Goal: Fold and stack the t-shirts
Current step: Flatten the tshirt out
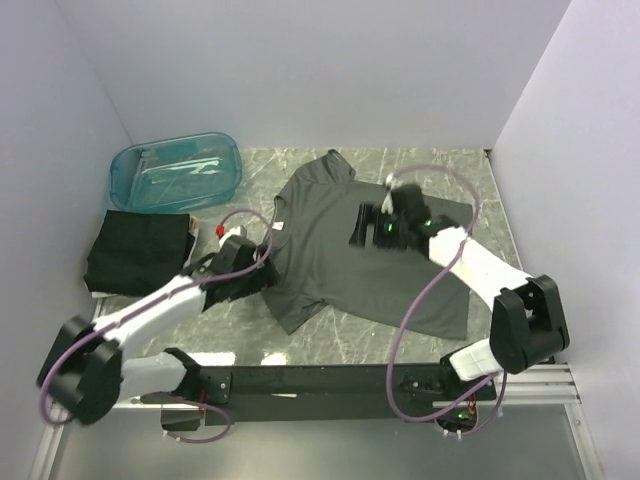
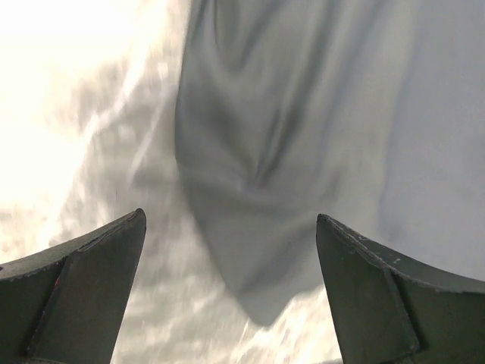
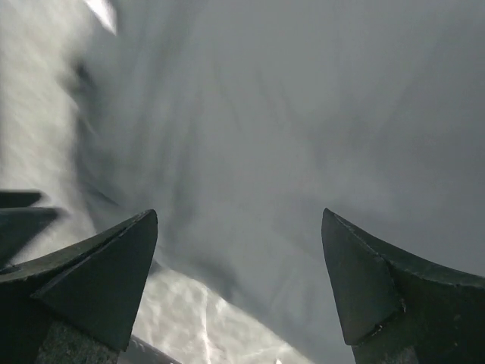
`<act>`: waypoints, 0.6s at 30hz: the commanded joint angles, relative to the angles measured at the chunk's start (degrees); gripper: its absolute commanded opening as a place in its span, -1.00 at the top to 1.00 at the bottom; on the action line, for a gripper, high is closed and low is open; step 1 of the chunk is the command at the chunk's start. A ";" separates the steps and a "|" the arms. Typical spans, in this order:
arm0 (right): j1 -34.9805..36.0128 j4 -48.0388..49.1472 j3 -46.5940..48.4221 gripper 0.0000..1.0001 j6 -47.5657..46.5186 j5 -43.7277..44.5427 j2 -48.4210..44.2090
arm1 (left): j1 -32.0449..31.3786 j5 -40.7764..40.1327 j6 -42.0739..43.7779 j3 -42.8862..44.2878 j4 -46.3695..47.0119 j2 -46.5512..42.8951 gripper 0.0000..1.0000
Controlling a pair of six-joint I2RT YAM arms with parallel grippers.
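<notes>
A dark grey t-shirt [image 1: 330, 245] lies spread flat on the marble table, neck to the left. A folded black t-shirt [image 1: 140, 250] lies at the left. My left gripper [image 1: 262, 268] is open and empty at the spread shirt's left sleeve; in the left wrist view that sleeve [image 2: 258, 227] points down between my fingers [image 2: 83, 288]. My right gripper [image 1: 362, 228] is open and empty, hovering over the shirt's middle; the right wrist view shows the shirt's cloth [image 3: 288, 152] and its edge on the table.
A translucent teal plastic tub [image 1: 175, 172] stands at the back left. A small red thing [image 1: 219, 230] sits on my left gripper's cable. White walls close in the table on three sides. The black base rail [image 1: 320, 380] runs along the near edge.
</notes>
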 commanded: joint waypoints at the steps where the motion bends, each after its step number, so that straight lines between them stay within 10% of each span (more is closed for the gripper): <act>1: 2.05 3.01 -8.49 -0.89 5.51 0.28 -1.30 | -0.69 5.16 -2.64 -5.87 3.29 -7.99 -0.99; 14: -0.22 -6.12 -17.75 -0.97 7.80 18.65 -9.75 | 7.30 -3.38 2.53 7.63 4.87 7.00 -0.98; 18: -3.21 -5.42 -19.33 -0.97 7.36 16.81 -11.24 | 8.19 -3.90 4.99 15.71 2.59 19.55 -0.53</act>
